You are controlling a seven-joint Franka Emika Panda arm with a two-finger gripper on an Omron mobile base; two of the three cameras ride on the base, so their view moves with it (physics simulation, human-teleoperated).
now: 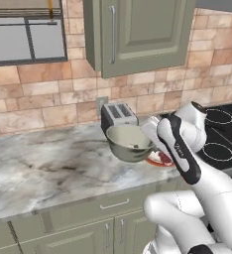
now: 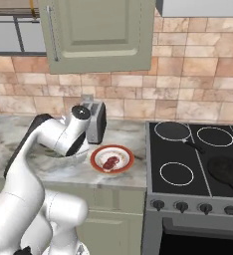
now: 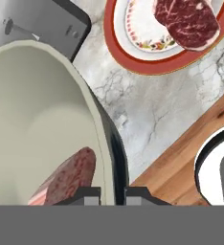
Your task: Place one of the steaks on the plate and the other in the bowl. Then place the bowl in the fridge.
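The pale grey-green bowl is in front of the toaster, and my gripper is shut on its right rim, one finger inside and one outside. A lighter steak lies in the bowl. Whether the bowl rests on the counter or hangs just above it I cannot tell. The orange-rimmed plate lies on the counter just right of the bowl, and the darker, rounder steak lies on it. The same plate and steak show ahead of the hand. The fridge is out of view.
A silver toaster stands against the brick wall behind the bowl. A black stove with a dark pan lies to the right. Green wall cabinets hang overhead. Marble counter stretches to the left.
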